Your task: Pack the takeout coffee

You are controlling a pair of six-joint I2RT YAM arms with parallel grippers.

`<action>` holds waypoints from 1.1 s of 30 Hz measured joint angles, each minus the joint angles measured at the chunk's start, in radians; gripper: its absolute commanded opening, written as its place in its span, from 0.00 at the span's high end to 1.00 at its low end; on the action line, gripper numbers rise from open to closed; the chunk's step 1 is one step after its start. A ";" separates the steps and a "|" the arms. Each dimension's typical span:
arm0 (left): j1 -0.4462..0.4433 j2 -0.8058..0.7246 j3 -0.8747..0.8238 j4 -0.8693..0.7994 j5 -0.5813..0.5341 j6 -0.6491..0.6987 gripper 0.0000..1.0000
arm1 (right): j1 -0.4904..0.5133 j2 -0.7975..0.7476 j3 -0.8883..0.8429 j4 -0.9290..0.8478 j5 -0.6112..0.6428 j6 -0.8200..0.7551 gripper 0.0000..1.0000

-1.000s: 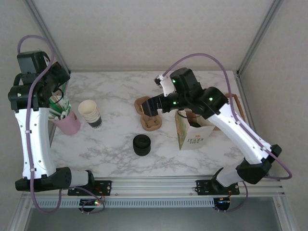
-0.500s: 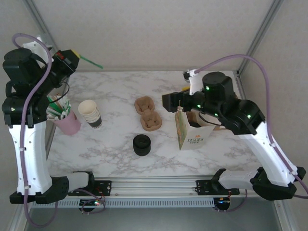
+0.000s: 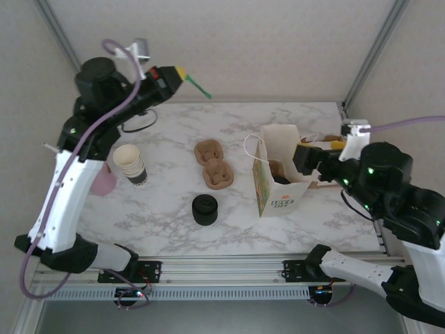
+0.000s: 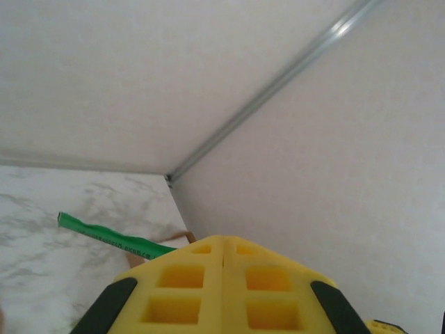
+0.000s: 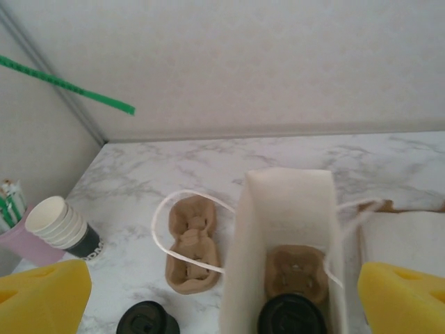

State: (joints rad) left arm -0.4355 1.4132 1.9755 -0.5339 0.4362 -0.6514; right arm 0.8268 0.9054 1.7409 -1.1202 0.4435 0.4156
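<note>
The left gripper [image 3: 182, 74], raised over the table's [image 3: 167, 236] 11 o'clock corner, is clamped tight on one end of a green straw [image 3: 199, 89], whose free end slants toward 4 o'clock. The step in hand looks like bringing that straw to the paper bag [image 3: 278, 182] standing at 3 o'clock. To do it well, swing the arm across high, tip the straw nearer upright, and lower its free end into the bag's open mouth beside the cup rather than onto it. Loosen the grip only once the tip is well inside, since the light bag could tip if its wall or looped handle is knocked. The right gripper [image 5: 224, 285] hangs at the bag's 3 o'clock side with its jaws spread fully and nothing between them, well placed to steady the bag. The takeout coffee [image 5: 292, 319], black lid on, sits inside the bag in the near pocket of a pulp cup carrier [image 5: 295, 268], whose far pocket is empty. At 9 o'clock a pink cup [image 5: 31, 243] holds green and white sticks, next to a leaning stack of lidless cups [image 3: 130, 163]. An empty spare carrier [image 3: 213, 165] lies at the centre, with a stack of black lids [image 3: 204, 209] at 6 o'clock
</note>
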 measured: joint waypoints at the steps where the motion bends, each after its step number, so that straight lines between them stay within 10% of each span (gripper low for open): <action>1: -0.031 0.031 0.024 0.002 -0.007 0.001 1.00 | 0.000 -0.014 -0.006 -0.011 0.012 0.010 0.01; 15: -0.369 0.462 0.505 -0.046 -0.037 0.042 1.00 | -0.001 -0.137 -0.139 -0.159 0.130 0.121 0.01; 33: -0.407 0.571 0.517 -0.121 -0.116 0.061 1.00 | -0.001 -0.142 -0.212 -0.170 0.152 0.124 0.01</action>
State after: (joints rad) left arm -0.8429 1.9846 2.4928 -0.6552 0.3199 -0.5903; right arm 0.8261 0.7635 1.5291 -1.2903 0.5957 0.5396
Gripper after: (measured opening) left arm 0.053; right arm 0.988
